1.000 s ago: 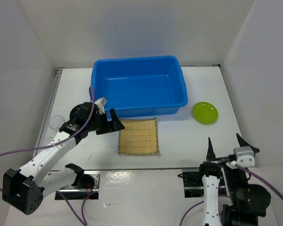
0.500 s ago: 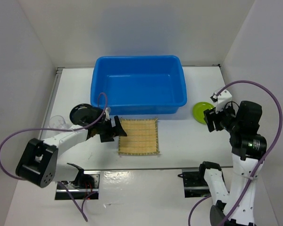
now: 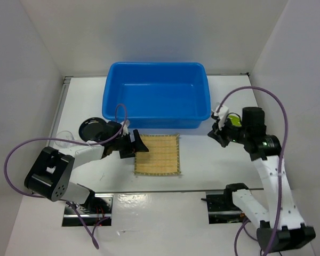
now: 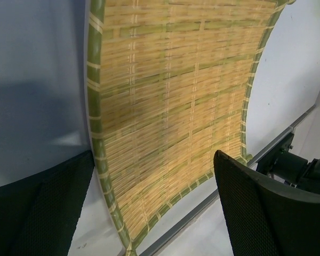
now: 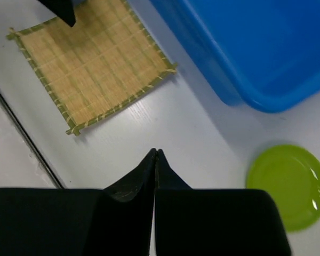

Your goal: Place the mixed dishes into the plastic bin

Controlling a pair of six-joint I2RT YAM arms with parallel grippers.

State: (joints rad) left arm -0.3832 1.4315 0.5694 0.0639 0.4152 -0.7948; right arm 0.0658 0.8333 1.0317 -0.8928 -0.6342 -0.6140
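Bamboo mat [image 3: 157,154] flat on counter [image 3: 202,160]; left hand [image 3: 138,145] spread at edge: wedge finger under, pinch. Right hand [image 3: 216,131] pressed together, empty.

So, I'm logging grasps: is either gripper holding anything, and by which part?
Nothing is held. The left gripper is open at the edge of the mat; the right gripper is shut, empty.

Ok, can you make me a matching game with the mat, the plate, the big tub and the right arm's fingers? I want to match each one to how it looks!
Things:
1. bamboo mat
2. plate
3. plastic bin
4. right fingers

Looks:
a. pressed shut together
b. bright blue, nothing inside
c. tan and woven, lying flat
d. round and lime green

Pairs: 1-c, 2-d, 3-b, 4-a
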